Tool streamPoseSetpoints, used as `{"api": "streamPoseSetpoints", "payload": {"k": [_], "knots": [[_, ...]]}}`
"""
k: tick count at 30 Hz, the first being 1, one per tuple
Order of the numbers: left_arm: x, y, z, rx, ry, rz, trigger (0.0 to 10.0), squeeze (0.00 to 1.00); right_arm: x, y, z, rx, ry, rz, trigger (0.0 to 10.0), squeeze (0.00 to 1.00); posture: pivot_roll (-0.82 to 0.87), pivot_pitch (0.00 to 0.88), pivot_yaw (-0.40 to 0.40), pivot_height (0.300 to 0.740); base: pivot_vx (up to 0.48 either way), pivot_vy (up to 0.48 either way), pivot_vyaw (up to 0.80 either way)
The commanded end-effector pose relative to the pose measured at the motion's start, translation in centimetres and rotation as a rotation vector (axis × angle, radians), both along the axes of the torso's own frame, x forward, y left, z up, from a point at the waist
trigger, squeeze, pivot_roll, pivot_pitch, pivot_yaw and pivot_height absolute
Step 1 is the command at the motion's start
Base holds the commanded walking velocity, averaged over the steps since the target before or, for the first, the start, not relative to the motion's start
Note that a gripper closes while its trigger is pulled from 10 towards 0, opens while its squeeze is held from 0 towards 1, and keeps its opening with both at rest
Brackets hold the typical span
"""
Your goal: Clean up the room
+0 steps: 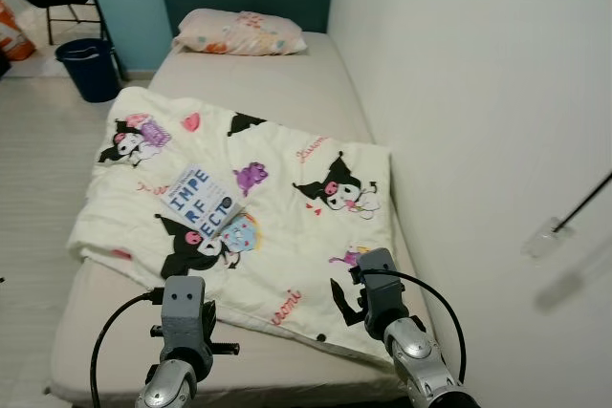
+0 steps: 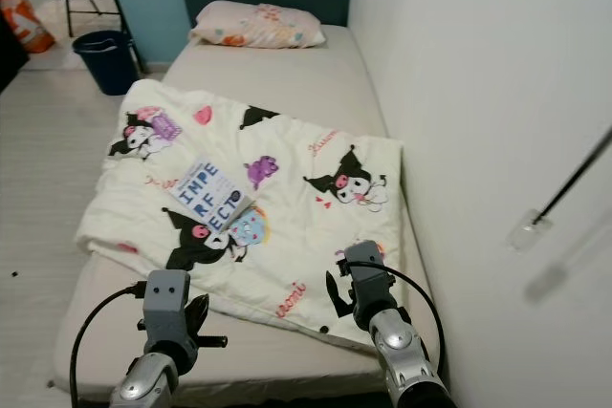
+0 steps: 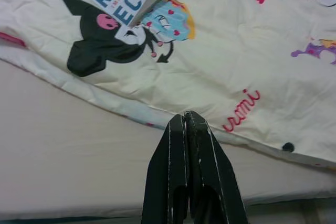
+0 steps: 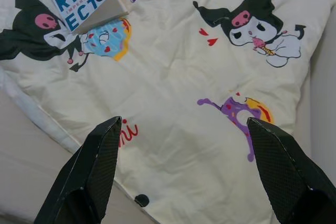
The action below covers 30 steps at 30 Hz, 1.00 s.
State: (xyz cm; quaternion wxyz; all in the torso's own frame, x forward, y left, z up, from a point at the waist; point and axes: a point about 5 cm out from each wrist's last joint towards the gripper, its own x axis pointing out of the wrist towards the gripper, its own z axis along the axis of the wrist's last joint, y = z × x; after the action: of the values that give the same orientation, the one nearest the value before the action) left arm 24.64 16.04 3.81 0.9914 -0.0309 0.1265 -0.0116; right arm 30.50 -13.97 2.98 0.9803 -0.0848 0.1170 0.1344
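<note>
Left eye view is looking down a narrow bed (image 1: pixel 287 83) that is running along a white wall (image 1: pixel 478 93) on the robot's right. A cream blanket (image 1: pixel 277 207) printed with black cartoon characters is lying rumpled across the near half of the mattress, its far corner reaching toward the bare middle of the bed. A book (image 1: pixel 200 200) with a white cover and large blue letters is resting on the blanket, toward its left side, tilted and with its pages slightly fanned at one corner. A pillow (image 1: pixel 239 32) with a pastel print is sitting at the head of the bed, well apart from the blanket. A dark blue bucket (image 1: pixel 89 68) is standing on the floor (image 1: pixel 38 169) beside the bed's far left corner.

The left gripper (image 3: pixel 188 129) is hovering over the bare sheet just short of the blanket's near edge, its fingers (image 3: pixel 202 156) pressed together and grasping nothing. The right gripper (image 4: pixel 184 129) is hanging above the blanket's near right part, its fingers (image 4: pixel 100 156) spread wide and released, with the printed fabric showing between them.
</note>
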Motion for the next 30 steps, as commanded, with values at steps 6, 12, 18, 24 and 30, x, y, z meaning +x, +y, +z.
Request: {"api": "streamPoseSetpoints", "payload": {"k": [6,12,18,24,30], "knots": [[-0.1,0.1,-0.4,0.025,0.034,-0.021,10.0,0.00,-0.2,-0.3,-0.4,0.010,0.031,-0.024,10.0,0.00,-0.02,0.132,-0.022,0.740,0.000,0.000,0.00],[0.0,0.2,-0.2,0.038,0.026,-0.031,10.0,0.00,-0.2,-0.2,-0.5,0.014,0.033,-0.028,10.0,0.00,-0.02,0.132,-0.015,0.740,0.000,0.266,0.00],[-0.1,0.3,-0.2,0.050,0.031,-0.033,10.0,0.00,-0.4,-0.2,-0.7,0.027,0.042,-0.046,10.0,0.00,-0.01,0.131,-0.008,0.740,0.000,0.051,0.00],[-0.5,0.1,-0.9,0.106,0.052,-0.062,10.0,0.00,-0.4,-0.7,-0.8,0.022,0.036,-0.095,10.0,0.00,-0.01,0.127,-0.005,0.740,0.000,0.000,0.00],[-0.6,-0.4,-1.0,0.092,0.056,-0.075,10.0,0.00,-0.5,-1.3,-0.9,0.033,0.051,-0.122,10.0,0.00,-0.02,0.121,-0.005,0.740,0.000,0.000,0.00]]}}
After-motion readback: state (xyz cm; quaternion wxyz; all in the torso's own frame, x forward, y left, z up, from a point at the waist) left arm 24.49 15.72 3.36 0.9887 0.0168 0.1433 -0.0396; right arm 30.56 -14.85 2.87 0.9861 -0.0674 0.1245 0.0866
